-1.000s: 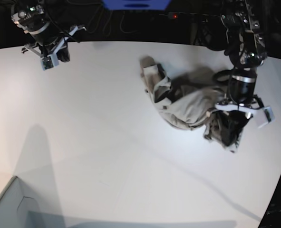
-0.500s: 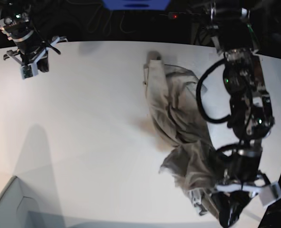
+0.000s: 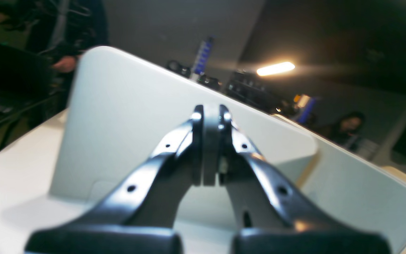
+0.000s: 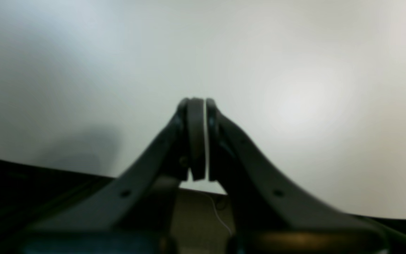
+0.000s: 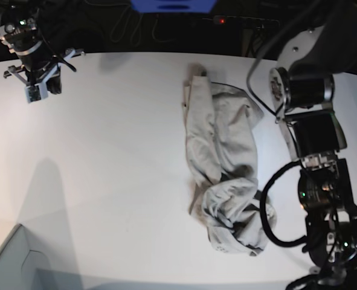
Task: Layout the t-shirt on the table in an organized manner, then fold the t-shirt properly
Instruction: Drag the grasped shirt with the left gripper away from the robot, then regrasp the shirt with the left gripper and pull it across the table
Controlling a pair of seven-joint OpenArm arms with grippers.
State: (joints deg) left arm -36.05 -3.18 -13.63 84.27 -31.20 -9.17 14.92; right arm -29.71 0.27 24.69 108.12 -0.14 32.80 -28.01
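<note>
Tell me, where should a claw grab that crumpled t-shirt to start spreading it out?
Probably the far end of the t-shirt, where a flat edge lies stretched and uncrumpled on the table. Coming down from above and pinching that edge looks easiest. The near end is a bunched heap of folds, where a pinch might catch several layers at once.

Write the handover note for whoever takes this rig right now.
Left hand: shut, holding nothing, high above the table.
Right hand: shut, empty, over the far corner of the table.
T-shirt: on the table nearer the left arm, stretched into a long crumpled strip, bunched at the near end, free of both hands.
Done: nothing laid flat.
Left: spread it flat, then fold.
</note>
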